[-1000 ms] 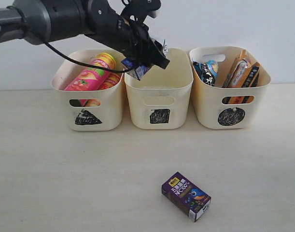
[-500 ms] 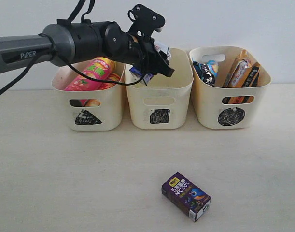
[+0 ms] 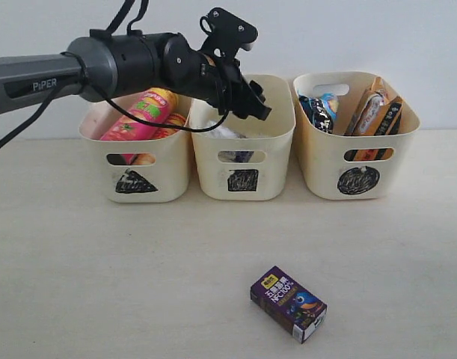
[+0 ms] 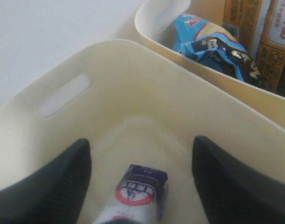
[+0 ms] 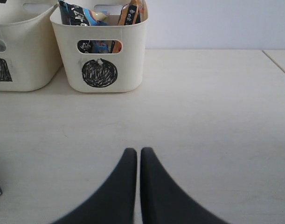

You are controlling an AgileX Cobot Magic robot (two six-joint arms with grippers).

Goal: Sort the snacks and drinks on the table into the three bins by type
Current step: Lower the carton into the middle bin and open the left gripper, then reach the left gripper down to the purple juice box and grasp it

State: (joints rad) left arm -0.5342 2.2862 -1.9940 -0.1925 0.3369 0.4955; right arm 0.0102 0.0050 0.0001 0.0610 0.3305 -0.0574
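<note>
Clearance matters most for the left claw [image 3: 252, 105], jaws apart and empty above the cream plastic tub with the black scribbled square [image 3: 213, 146], where the blue-and-white drink carton [image 4: 141, 189] lies on the floor (free of both jaws): I would lift straight up before swinging away, so nothing catches the rim. Neighbours crowd close, the triangle-marked tub [image 3: 172, 161] with its tall pink chip can [image 3: 135, 120] at nine o'clock and the circle-marked tub [image 3: 396, 149] of bags at three, while the dark purple carton [image 3: 288, 302] lies at six on the pale beige worktop [image 3: 101, 284] and the right claw [image 5: 138, 158] is closed, holding nothing.
</note>
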